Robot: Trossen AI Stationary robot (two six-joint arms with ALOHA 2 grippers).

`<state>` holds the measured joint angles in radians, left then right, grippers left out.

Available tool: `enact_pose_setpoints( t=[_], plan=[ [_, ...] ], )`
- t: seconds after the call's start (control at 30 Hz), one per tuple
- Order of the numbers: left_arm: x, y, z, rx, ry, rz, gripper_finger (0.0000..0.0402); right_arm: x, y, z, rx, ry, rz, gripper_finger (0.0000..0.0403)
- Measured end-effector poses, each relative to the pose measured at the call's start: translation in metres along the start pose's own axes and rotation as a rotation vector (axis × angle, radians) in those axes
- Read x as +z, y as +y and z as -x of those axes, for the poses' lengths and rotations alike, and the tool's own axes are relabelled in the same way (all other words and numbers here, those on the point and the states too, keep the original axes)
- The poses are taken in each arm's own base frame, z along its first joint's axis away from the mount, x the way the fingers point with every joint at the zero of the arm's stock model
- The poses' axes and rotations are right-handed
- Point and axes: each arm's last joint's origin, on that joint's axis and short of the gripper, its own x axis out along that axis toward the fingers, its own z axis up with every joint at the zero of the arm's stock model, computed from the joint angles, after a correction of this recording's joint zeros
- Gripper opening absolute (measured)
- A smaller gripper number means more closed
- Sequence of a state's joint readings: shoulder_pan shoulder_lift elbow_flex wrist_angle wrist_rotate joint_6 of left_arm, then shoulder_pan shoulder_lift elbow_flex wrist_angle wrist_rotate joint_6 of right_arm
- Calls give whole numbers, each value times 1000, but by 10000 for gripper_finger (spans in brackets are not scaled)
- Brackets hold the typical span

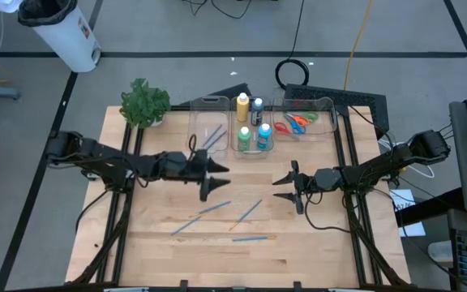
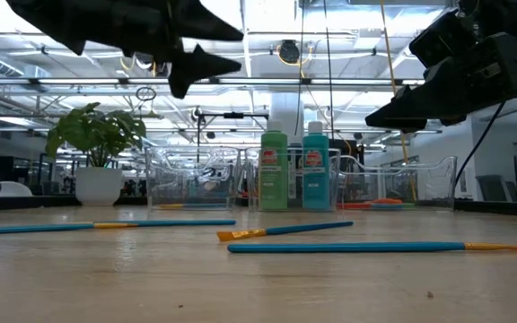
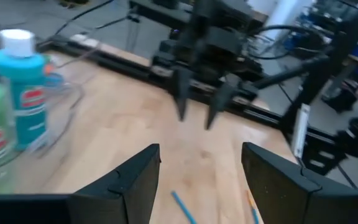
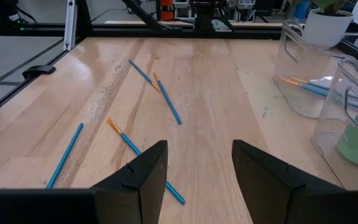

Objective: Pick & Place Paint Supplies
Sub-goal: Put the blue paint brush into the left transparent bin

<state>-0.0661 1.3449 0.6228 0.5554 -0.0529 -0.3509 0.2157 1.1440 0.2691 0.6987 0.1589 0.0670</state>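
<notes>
High view: left gripper [image 1: 215, 178] hangs over mid-table, jaws apart, empty. Right gripper [image 1: 289, 186] faces it from the other side, also spread, empty. Four brushes lie loose on the table [image 1: 314, 243] in front of them: two [image 1: 202, 213] lying diagonally below the left gripper, one [image 1: 250, 212] between the two grippers, one [image 1: 252, 238] nearer the front edge, lying roughly along the table's width. Back row: left bin [image 1: 194, 113] has brushes in it, middle bin [image 1: 267, 149] holds the bottles [image 1: 254, 130], right bin [image 1: 329, 109] holds scissors [image 1: 296, 122]. Plant [image 1: 145, 103] at back left.

Low view: both grippers well above the wood, nothing between the fingers. Brushes flat on the surface; green bottle [image 2: 273, 170] and blue bottle [image 2: 316, 169] upright in the middle bin.

Left wrist view: fingers [image 3: 129, 180] parted, nothing held. A brush end [image 3: 182, 207] shows between them, right gripper [image 3: 197, 112] beyond.

Right wrist view: fingers [image 4: 145, 171] parted, empty. A brush with orange tip [image 4: 143, 158] runs diagonally under the gap; another pair [image 4: 160, 93] farther out, one more [image 4: 64, 155] off to the side.

Judgement: the four loose brushes remain. Left arm is nearer the left brushes, and the brush bin is on its side. Middle brush is about equal for both. Axes run diagonal, so the wrist needs turning to close across the shaft, not along it.
</notes>
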Motion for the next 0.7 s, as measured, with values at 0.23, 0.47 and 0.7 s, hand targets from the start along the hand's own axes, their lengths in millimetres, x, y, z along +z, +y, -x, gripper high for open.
enact_pose_setpoints(
  t=[0.23, 0.47, 0.7],
  plan=[
    [-18, -32, 4, -96, 91, -71, 234, 0, 0, 0, 0, 0, 0, 171],
    [-63, -63, 21, -55, 373, -205, 234, 0, 0, 0, 0, 0, 0, 171],
    [-106, -86, 29, -11, 537, -164, 234, 1, 0, 0, 0, -7, -1, 171]
  ],
)
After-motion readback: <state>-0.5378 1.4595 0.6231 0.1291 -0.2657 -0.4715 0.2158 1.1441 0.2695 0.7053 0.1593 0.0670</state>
